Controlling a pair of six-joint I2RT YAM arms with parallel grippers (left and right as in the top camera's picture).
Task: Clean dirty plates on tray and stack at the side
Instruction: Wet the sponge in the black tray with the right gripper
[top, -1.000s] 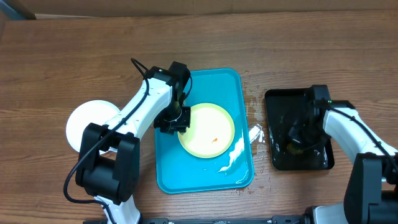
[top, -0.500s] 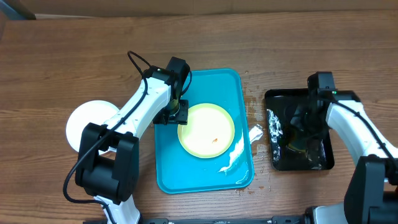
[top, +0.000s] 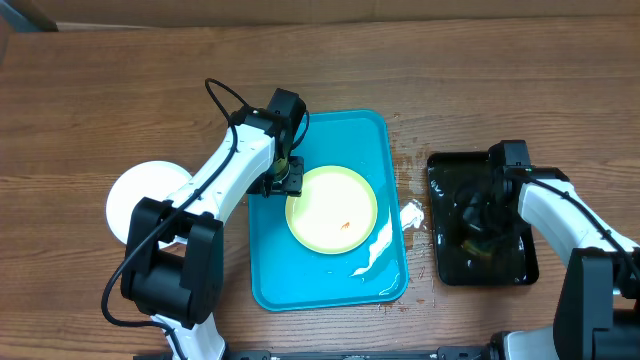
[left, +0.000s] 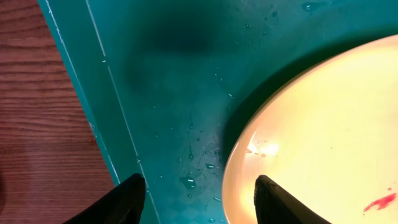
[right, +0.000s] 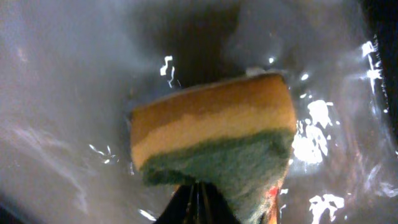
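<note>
A pale yellow-green plate (top: 333, 209) with orange-red specks lies on the turquoise tray (top: 325, 275). A white plate (top: 135, 196) sits on the table at the left, partly under my left arm. My left gripper (top: 284, 184) is open at the yellow-green plate's upper-left edge. In the left wrist view one finger is over the plate (left: 323, 137) and the other over the tray's rim (left: 161, 93), with the gripper (left: 200, 193) straddling the plate's edge. My right gripper (top: 478, 222) is shut and empty at a yellow-and-green sponge (right: 214, 134) inside the black tray (top: 520, 270).
White streaks of glare lie across the turquoise tray's right side and onto the wet wood beside it. The black tray's floor is wet and shiny in the right wrist view (right: 62, 93). Bare wooden table lies at the back.
My left gripper has shifted slightly up along the plate's upper-left edge. My right arm moved up within the black tray, then came back down toward its middle, to the sponge.
</note>
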